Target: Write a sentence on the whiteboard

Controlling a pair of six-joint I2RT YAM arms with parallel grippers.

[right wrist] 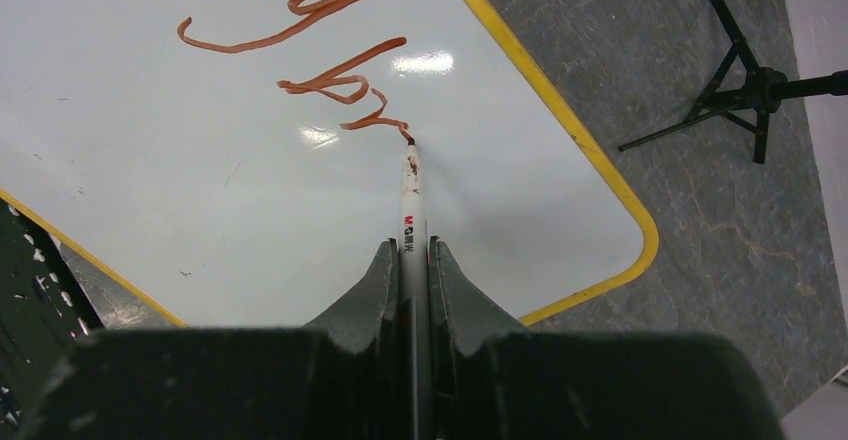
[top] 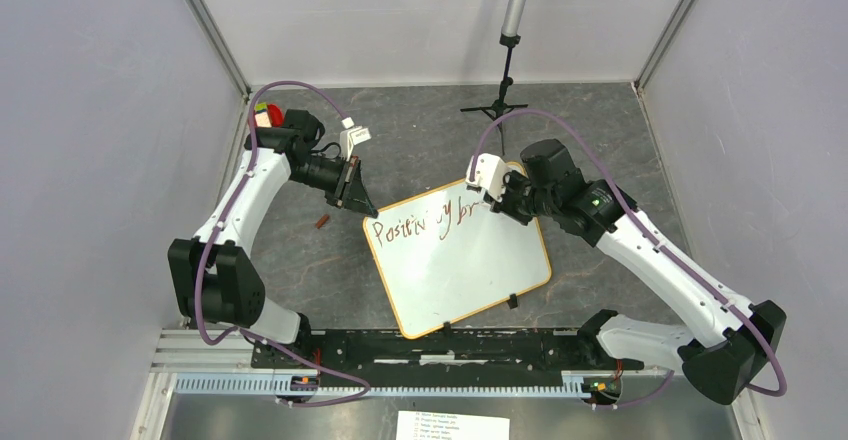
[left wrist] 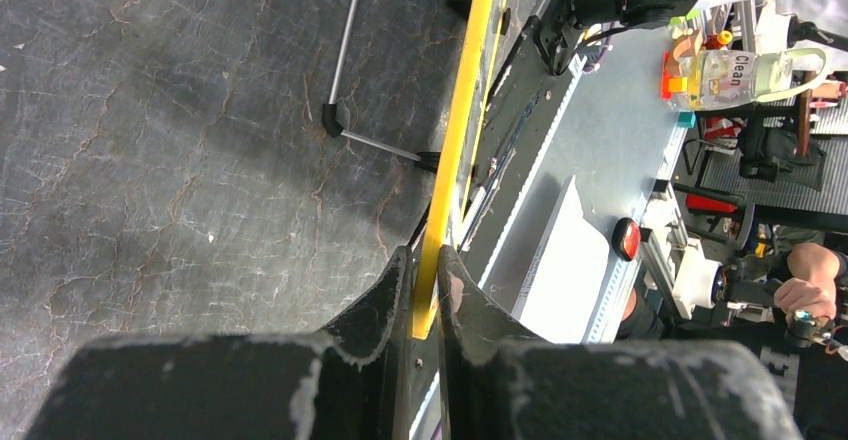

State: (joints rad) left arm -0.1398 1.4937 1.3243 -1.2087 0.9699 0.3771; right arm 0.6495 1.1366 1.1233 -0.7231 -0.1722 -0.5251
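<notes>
right gripper clamping marker, tip on whiteboard

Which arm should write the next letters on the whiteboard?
Right. The right pincer is shut on the marker, whose tip touches the whiteboard just after the "br" of the sentence. The left pincer carries no pen; it clamps the yellow rim, probably steadying the board.

Yellow-rimmed white whiteboard (brownish-red sentence), dark grey veined table.
</notes>
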